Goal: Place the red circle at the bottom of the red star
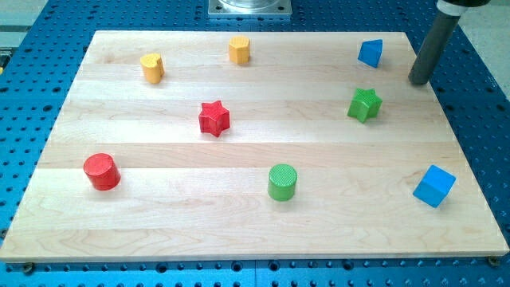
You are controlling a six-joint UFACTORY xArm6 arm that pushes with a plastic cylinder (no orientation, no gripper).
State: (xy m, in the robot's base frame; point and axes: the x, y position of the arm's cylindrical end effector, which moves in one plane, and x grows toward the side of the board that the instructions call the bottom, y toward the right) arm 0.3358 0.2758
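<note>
1. Camera view, layout: the table (pixel 255 231) carried eight blocks. The red circle (pixel 102 171) sat near the view's left edge, low on the board. The red star (pixel 213 118) stood up and to the right of it, well apart.
2. Camera view, tool: your arm ended in a plain rod, no jaws, so nothing to open or close and it held nothing. My tip (pixel 419 80) rested at the table's right edge near the view's top, just right of the blue triangular block (pixel 370 53) and above-right of the green star (pixel 364 104). It touched no block.
3. Step in hand, as I judged it: the approach. The circle looked untouched and nowhere near its spot below the star.
4. Next move, in my view: you needed to cross the whole board to the circle's left side, then push it toward the view's right until it sat under the star.
5. Routing: the red star and green star lay near a straight diagonal path; you had to steer between them or go round.
6. Not involved: yellow heart (pixel 152 67), yellow hexagon-like block (pixel 239 49), blue cube (pixel 433 186).
</note>
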